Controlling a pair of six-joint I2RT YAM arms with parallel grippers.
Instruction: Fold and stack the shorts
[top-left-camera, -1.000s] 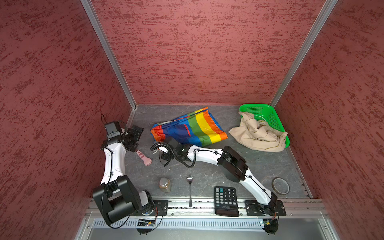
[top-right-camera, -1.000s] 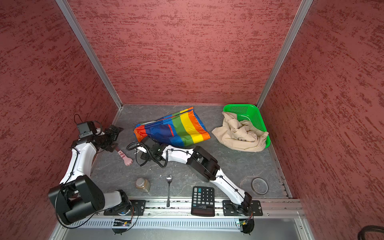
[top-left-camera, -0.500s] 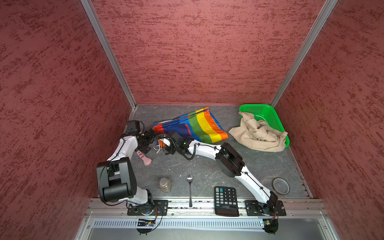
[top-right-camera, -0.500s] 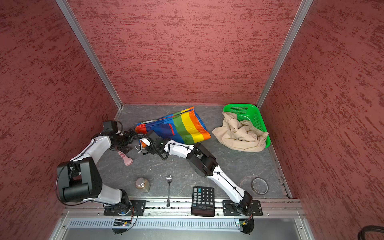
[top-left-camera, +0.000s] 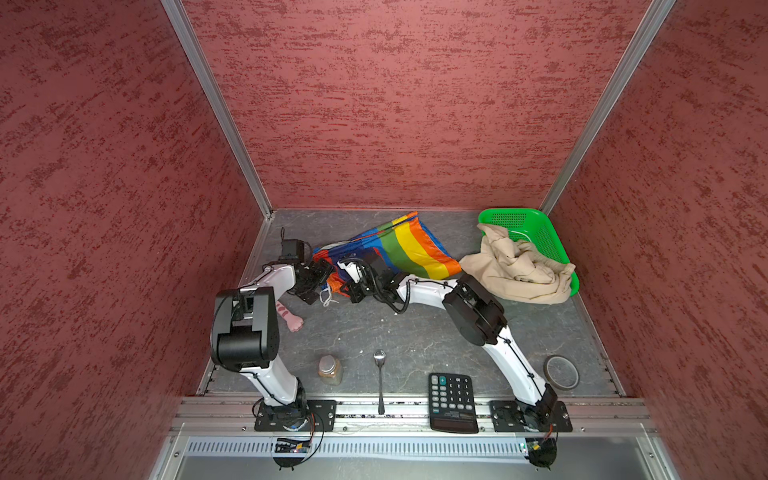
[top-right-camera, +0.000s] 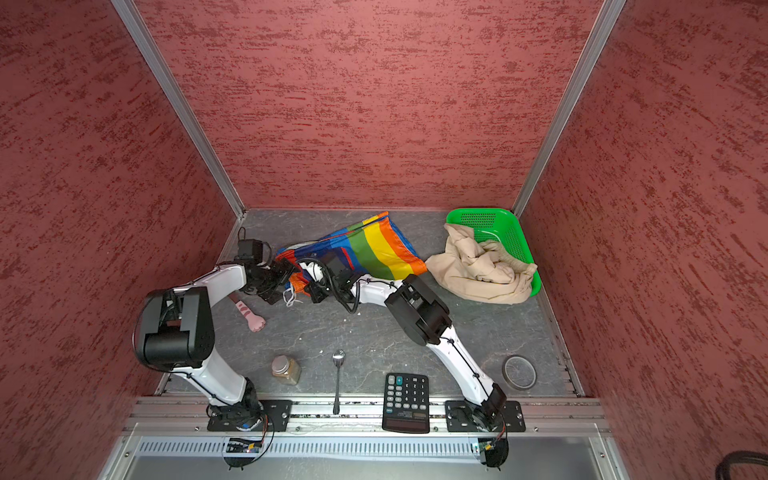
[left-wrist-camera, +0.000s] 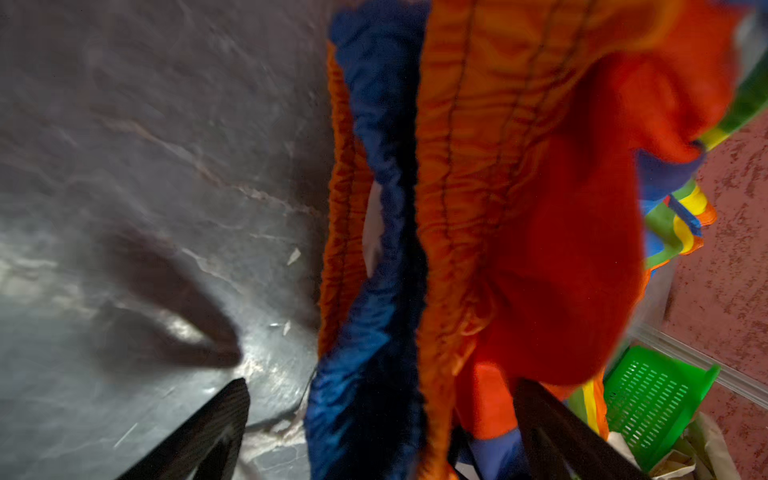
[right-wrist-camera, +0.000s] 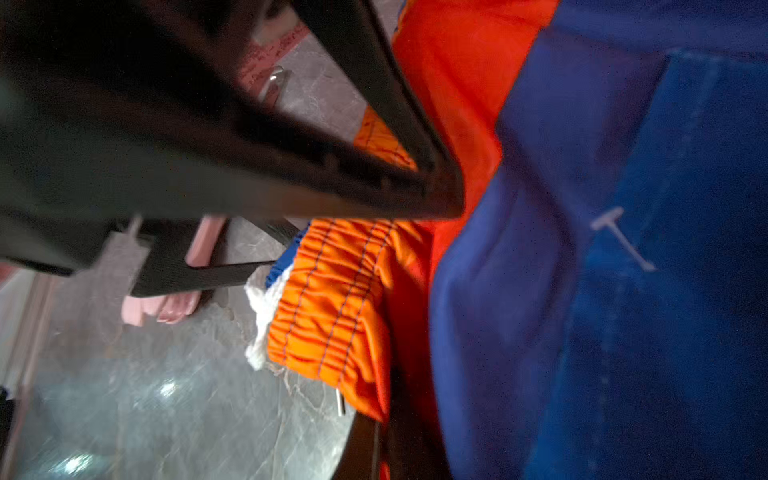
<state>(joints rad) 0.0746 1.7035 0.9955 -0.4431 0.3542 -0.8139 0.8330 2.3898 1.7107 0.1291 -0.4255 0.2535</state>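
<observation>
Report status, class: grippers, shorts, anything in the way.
Left gripper open, straddling rainbow shorts waistband. Right gripper shut on it. Beige shorts crumpled over green basket. Pink paw toy near left gripper.

The left arm (top-left-camera: 274, 376) and the right arm (top-left-camera: 513, 365) are wearing white shells between black joint housings, with black cables running along them. Each is standing on a black base plate (top-left-camera: 324, 415) showing silver screws, and the left gripper (left-wrist-camera: 380, 382) and the right gripper (right-wrist-camera: 451, 195) are showing matte black, tapering fingers.

Rainbow shorts (top-left-camera: 409, 249) just beside beige shorts (top-left-camera: 515, 272)
</observation>
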